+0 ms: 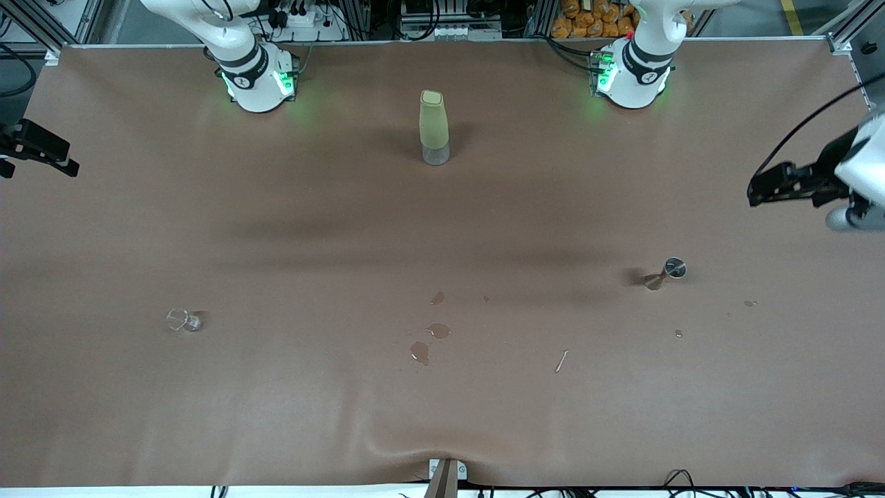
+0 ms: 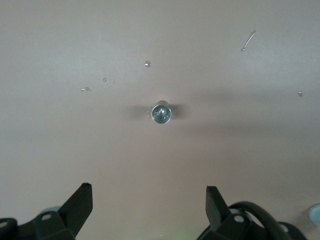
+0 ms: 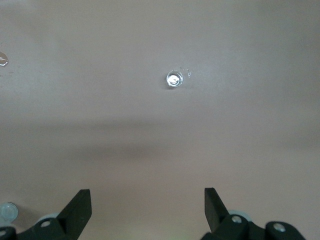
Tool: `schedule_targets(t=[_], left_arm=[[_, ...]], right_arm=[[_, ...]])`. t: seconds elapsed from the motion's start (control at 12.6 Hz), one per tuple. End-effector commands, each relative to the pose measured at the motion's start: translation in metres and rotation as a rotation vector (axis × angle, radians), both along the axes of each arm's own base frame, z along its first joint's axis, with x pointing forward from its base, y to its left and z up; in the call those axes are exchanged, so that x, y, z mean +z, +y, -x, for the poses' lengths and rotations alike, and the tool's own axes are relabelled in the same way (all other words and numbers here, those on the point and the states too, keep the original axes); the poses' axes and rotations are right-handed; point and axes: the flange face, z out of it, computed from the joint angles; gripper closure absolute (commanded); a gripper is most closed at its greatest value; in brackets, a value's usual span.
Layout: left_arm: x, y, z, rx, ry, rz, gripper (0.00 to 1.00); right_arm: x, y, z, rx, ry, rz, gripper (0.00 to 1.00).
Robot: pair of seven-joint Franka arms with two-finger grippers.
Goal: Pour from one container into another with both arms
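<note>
Your left gripper (image 1: pixel 753 194), jaws spread and empty, hangs high at its table end; the small upright metal jigger (image 1: pixel 669 270) stands nearest it. Your right gripper (image 3: pixel 147 207), likewise spread, overlooks the small clear glass cup (image 1: pixel 184 319).

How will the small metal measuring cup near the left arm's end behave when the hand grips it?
The metal measuring cup looks rigid and light. Its smooth, shiny wall probably makes it slippery. It seems narrow-waisted and upright, so an off-centre push could tip it, and once down it may roll.
</note>
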Motion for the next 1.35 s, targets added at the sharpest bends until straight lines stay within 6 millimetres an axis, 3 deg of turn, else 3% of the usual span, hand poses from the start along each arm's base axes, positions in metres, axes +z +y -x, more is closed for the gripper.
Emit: schedule_targets(t=[0.0, 0.24, 1.27], left_arm=[[-0.004, -0.005, 0.034, 0.094, -0.056, -0.017, 0.00], [-0.002, -0.017, 0.058, 0.094, -0.113, -0.029, 0.00], [0.028, -0.027, 0.061, 0.062, -0.092, -0.029, 0.00]], right_arm=[[0.006, 0.000, 0.004, 0.008, -0.010, 0.014, 0.00], [0.007, 0.001, 0.003, 0.010, -0.017, 0.014, 0.00], [0.006, 0.009, 0.001, 0.028, -0.026, 0.020, 0.00]])
